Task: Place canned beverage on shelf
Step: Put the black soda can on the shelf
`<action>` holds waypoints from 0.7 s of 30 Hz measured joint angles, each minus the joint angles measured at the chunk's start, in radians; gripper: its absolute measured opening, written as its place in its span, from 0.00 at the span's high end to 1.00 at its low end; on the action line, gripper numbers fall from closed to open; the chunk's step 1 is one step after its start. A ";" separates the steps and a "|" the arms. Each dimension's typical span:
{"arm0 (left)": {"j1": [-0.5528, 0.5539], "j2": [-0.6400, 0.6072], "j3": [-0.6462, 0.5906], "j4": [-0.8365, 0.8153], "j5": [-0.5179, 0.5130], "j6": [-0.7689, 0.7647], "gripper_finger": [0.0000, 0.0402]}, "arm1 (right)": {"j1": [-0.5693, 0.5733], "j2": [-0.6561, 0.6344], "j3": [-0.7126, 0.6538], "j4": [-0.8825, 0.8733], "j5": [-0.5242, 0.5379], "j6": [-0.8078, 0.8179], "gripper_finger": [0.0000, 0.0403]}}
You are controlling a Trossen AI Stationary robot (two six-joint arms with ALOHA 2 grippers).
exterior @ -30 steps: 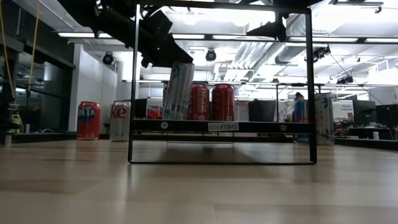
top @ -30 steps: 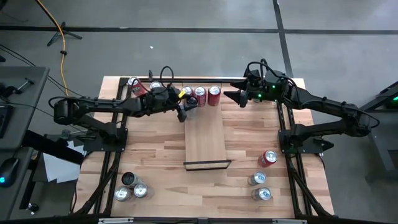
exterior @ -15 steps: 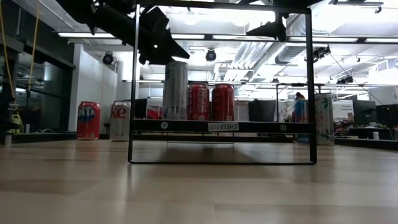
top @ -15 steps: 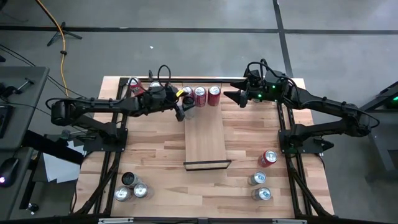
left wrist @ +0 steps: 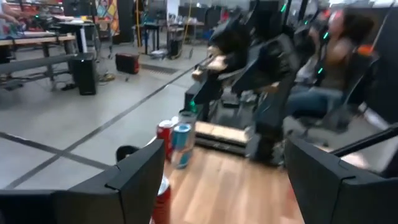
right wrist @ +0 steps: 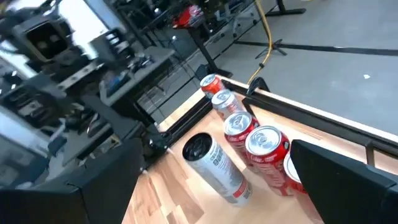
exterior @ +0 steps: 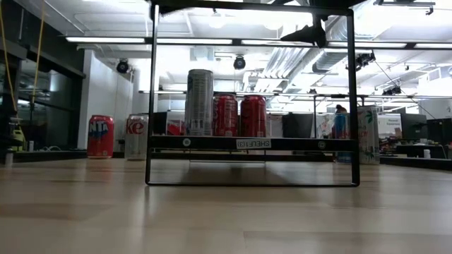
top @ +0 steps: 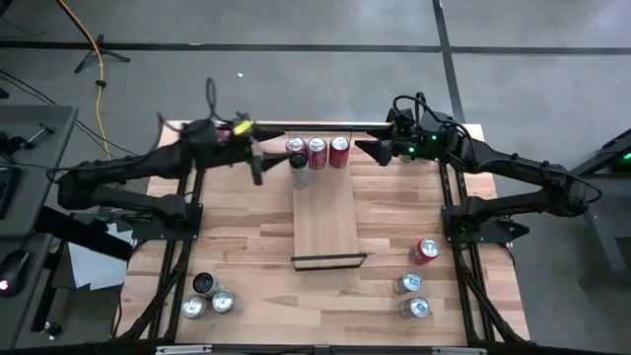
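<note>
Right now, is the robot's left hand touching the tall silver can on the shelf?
Apart. In the high view the left hand sits off to the side of the tall silver can, with bare table between them; the can stands beside red cans on the shelf.

Two dark, slender six-joint arms of matte black links, looped with thin black cables near the wrists. On the left arm [top: 148, 170], a small yellow tag by the wrist, ending in the left gripper [top: 258, 171] with two flat black angular fingers [left wrist: 134, 180]. On the right arm [top: 513, 170], green indicator lights glowing at the wrist housing, and on the right gripper [top: 361, 149] the same broad, dark, wedge-shaped fingers [right wrist: 339, 171].
</note>
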State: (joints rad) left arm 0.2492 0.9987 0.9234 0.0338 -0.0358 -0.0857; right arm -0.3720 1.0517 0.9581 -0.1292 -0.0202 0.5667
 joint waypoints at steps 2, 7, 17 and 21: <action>-0.011 -0.056 -0.003 -0.045 -0.001 -0.024 0.35 | 0.008 0.015 0.000 0.005 0.013 0.037 0.02; -0.048 -0.174 -0.095 -0.063 -0.028 -0.081 0.51 | 0.067 0.125 0.000 0.087 -0.120 0.032 0.03; -0.081 -0.337 -0.242 -0.030 -0.100 -0.227 0.97 | 0.291 0.393 0.000 0.261 -0.098 -0.080 0.61; -0.079 -0.354 -0.242 -0.011 -0.123 -0.226 0.94 | 0.305 0.469 0.001 0.277 0.004 -0.142 0.95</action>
State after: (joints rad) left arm 0.1697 0.6449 0.6811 0.0229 -0.1591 -0.3119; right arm -0.0673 1.5204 0.9590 0.1478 -0.0166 0.4244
